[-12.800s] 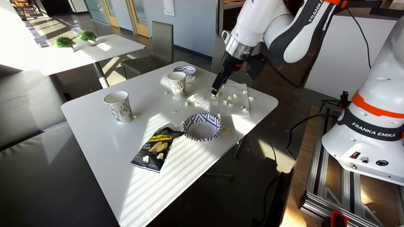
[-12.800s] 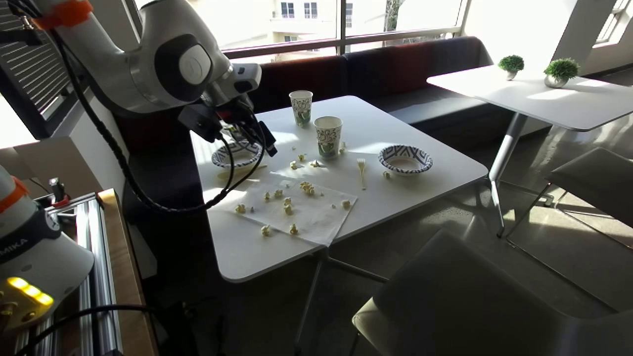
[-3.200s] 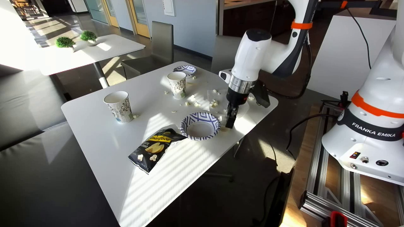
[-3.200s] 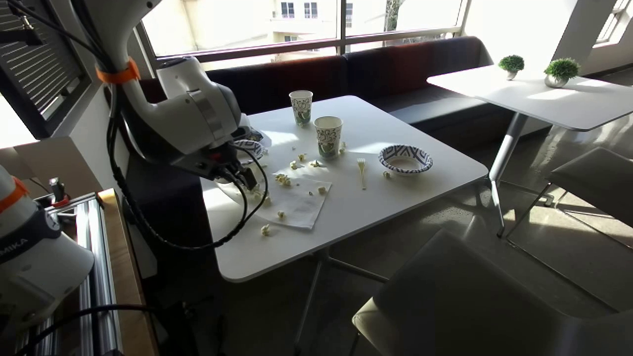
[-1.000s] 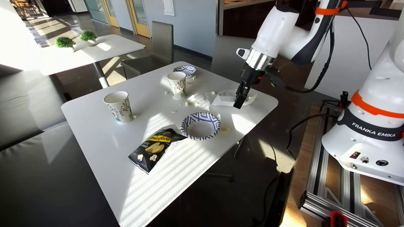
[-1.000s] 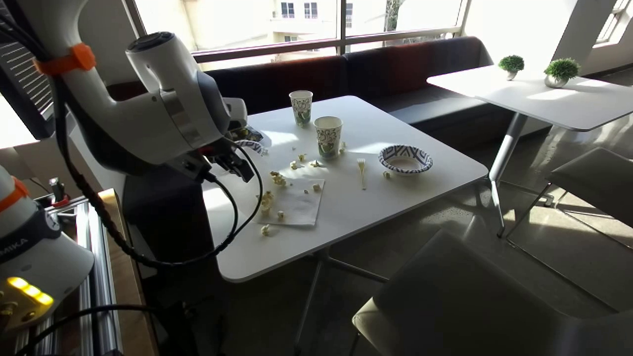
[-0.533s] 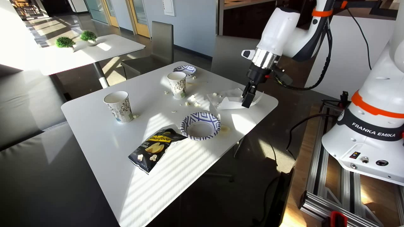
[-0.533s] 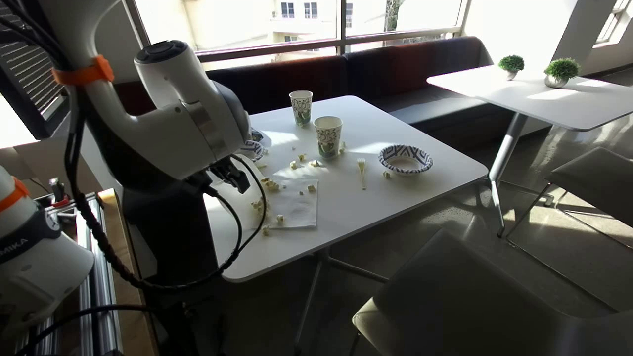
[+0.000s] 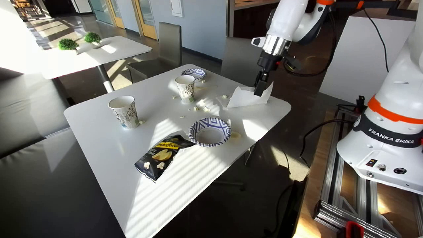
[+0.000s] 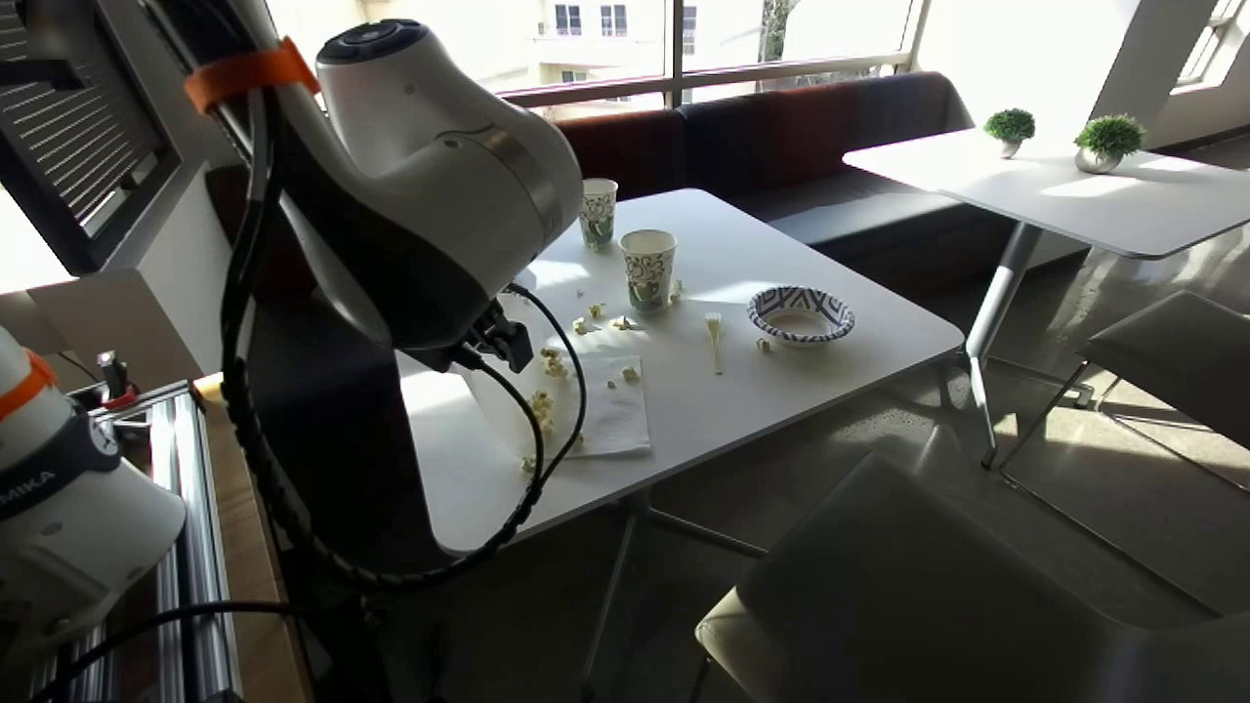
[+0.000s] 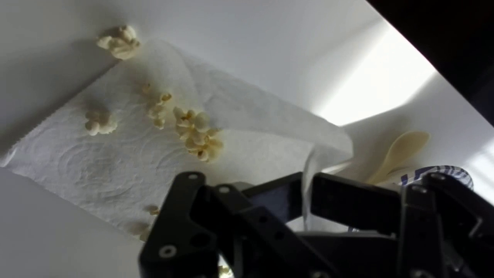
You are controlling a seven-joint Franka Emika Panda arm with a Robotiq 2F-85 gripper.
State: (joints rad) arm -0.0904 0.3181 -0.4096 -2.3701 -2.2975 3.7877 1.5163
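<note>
Napkin (image 11: 115,166) under popcorn (image 11: 197,133), apparent spoon (image 11: 406,148) nearby.

In the wrist view, the pincer (image 11: 307,197) hides part of the paper towel (image 11: 127,166), the patterned bowl (image 11: 455,173) and the spoon (image 11: 405,152); the lower edge crops the pincer's base. In an exterior view, the arm (image 10: 459,195) covers part of the farther cup (image 10: 601,213). Fine print on the snack bag (image 9: 162,155) is illegibly small.

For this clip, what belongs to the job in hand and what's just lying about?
Likely the job:
paper towel, pinched in the jaws
popcorn on it

Apparently lying about:
two cups
two bowls
snack bag
spoon
fork
stray popcorn
</note>
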